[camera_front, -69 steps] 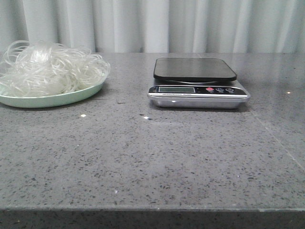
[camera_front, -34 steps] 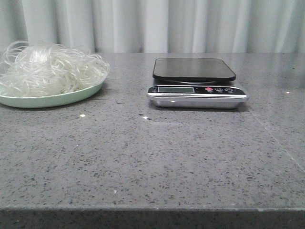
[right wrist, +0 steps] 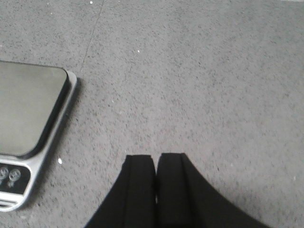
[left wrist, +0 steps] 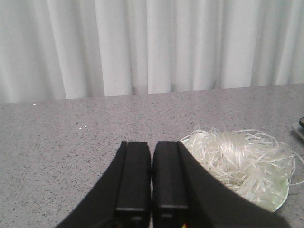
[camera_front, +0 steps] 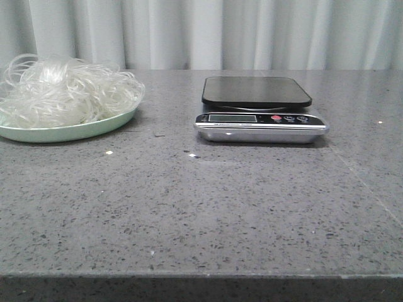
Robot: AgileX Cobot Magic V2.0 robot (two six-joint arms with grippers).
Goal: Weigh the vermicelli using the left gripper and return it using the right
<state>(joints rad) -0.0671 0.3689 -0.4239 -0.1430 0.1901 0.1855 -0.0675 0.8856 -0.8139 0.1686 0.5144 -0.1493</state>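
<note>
The vermicelli [camera_front: 66, 88] lies heaped on a green plate [camera_front: 75, 131] at the tabletop's [camera_front: 201, 207] left, well apart from the scale [camera_front: 259, 110]. Left end effector [left wrist: 151, 159] and right end effector [right wrist: 156, 164] both pressed closed, empty.

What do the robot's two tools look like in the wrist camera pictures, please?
The left tool has two flat, matte black rectangular fingers with flaring black outer flanks. The right tool looks the same: two matte black slab-like fingers with sloping sides. No cables or markings can be made out, and the arms themselves are out of view.
</note>
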